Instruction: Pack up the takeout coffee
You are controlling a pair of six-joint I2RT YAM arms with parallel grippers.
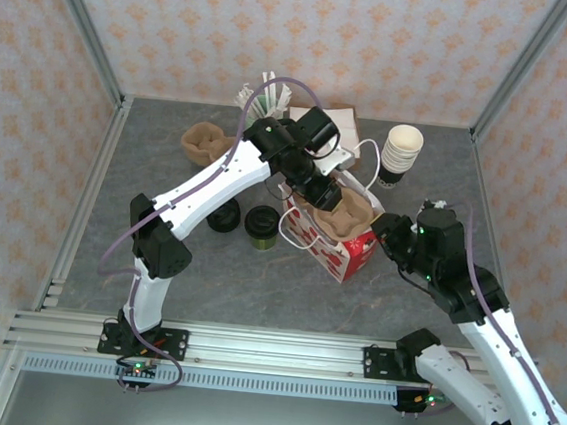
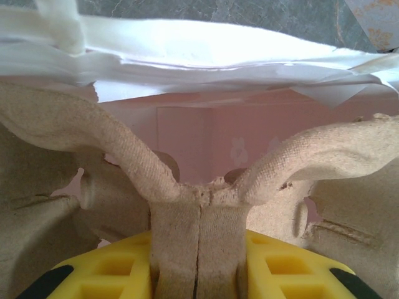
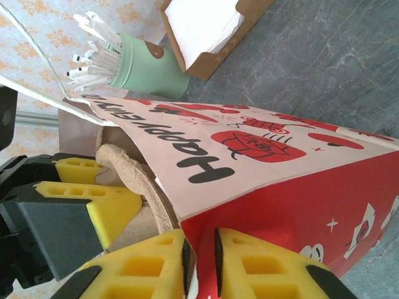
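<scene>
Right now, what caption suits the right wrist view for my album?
Right jaws pinch the red-and-white paper bag; left jaws hold a pulp cup carrier in its mouth.

The yellow fingers of the left tool are cut off by the lower edge of the left wrist view. The moulded brown pulp cup carrier hides part of the inside of the red-and-white paper bag. From above, the left arm half covers a black round thing.

left end effector: far forward, tipped down, jaws clamped (narrow gap) | right end effector: jaws pinched nearly together
</scene>
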